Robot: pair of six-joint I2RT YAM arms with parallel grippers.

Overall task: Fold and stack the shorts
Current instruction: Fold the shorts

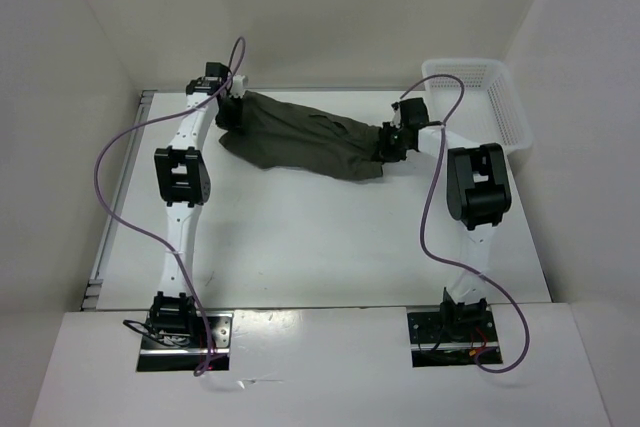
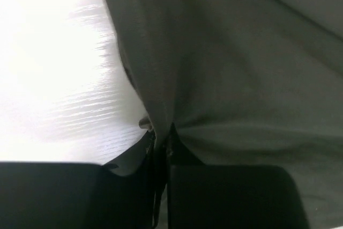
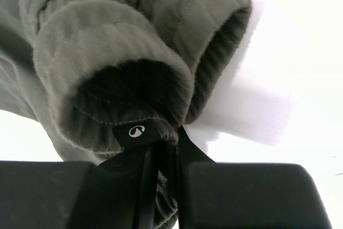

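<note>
The dark olive-green shorts (image 1: 300,137) lie stretched across the far part of the white table (image 1: 320,247), running from upper left to lower right. My left gripper (image 1: 232,107) is shut on their left end; in the left wrist view the cloth (image 2: 225,68) bunches into the closed jaws (image 2: 161,138). My right gripper (image 1: 390,142) is shut on their right end. The right wrist view shows a ribbed, rolled edge (image 3: 118,52) with a small black logo tag (image 3: 138,131), pinched between the closed fingers (image 3: 166,148).
A white mesh basket (image 1: 505,107) stands at the table's far right corner, just behind the right arm. White walls close in the table on the left, back and right. Purple cables loop along both arms.
</note>
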